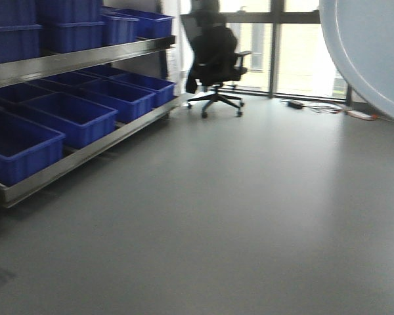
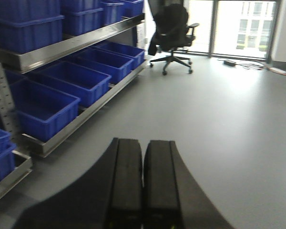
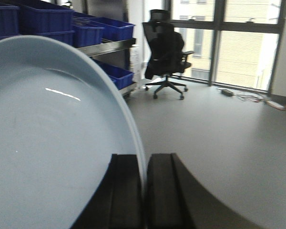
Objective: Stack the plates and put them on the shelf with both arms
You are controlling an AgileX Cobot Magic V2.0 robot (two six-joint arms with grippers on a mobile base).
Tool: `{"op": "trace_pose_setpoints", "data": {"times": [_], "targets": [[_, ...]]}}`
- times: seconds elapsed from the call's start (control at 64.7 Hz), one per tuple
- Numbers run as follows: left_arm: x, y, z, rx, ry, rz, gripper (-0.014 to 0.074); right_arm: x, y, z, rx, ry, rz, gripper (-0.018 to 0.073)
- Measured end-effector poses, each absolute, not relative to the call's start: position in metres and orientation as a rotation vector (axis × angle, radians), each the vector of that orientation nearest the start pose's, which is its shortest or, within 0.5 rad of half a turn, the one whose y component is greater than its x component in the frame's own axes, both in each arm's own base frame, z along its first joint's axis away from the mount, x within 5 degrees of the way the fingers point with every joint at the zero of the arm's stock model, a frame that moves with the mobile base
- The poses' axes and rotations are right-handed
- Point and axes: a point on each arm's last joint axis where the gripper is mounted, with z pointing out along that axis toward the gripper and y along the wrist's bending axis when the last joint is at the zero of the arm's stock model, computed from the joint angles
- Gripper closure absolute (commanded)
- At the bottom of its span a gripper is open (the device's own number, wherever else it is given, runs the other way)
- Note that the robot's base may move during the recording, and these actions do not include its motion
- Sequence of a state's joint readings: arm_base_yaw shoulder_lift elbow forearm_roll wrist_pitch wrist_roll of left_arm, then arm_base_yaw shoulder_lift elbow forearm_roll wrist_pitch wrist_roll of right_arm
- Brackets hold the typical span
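Front view: one plate (image 1: 374,52) occupies your upper right corner. It is raised off the floor (image 1: 249,216) and tilted on edge, with only a curved part of it in frame; what carries it lies outside this view. On your left stands a metal shelf (image 1: 85,60) of two levels, each loaded with blue bins (image 1: 79,118) set side by side. Past the shelf's far end a black office chair (image 1: 215,62) stands before tall windows (image 1: 302,59). Cables (image 1: 328,107) lie on the floor below the glass. The floor is grey, smooth and faintly reflective.

Left wrist view: your left gripper (image 2: 144,145) has its jaws together, touching along their length. It points out over the floor toward the chair. The bins sit to its left, well apart from it. A perforated upright (image 2: 5,105) stands at the near left edge, with more bins beside and below it.

Right wrist view: your right gripper (image 3: 146,162) has its jaws clamped on the plate's rim, one jaw on the inner face and one on the outer. The plate stands on edge and fills the left half of the view, hiding most of the lower shelf level. Its inner face is glossy and carries a bright streak of reflected light. The chair and windows are well beyond it
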State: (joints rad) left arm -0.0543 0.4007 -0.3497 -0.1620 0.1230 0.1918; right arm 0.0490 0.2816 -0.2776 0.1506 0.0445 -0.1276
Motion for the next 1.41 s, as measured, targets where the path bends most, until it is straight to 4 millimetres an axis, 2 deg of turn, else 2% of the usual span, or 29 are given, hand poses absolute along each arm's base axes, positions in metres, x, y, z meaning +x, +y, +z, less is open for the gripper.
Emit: {"op": "trace_pose_setpoints", "data": {"times": [1.407], "targets": [[0.0952,-0.007,0.2919,0.086,1.654,-0.034,0.0514,0.0783,0.0045,0.2848,-0.025,1.532,0.062,0.0503]]}}
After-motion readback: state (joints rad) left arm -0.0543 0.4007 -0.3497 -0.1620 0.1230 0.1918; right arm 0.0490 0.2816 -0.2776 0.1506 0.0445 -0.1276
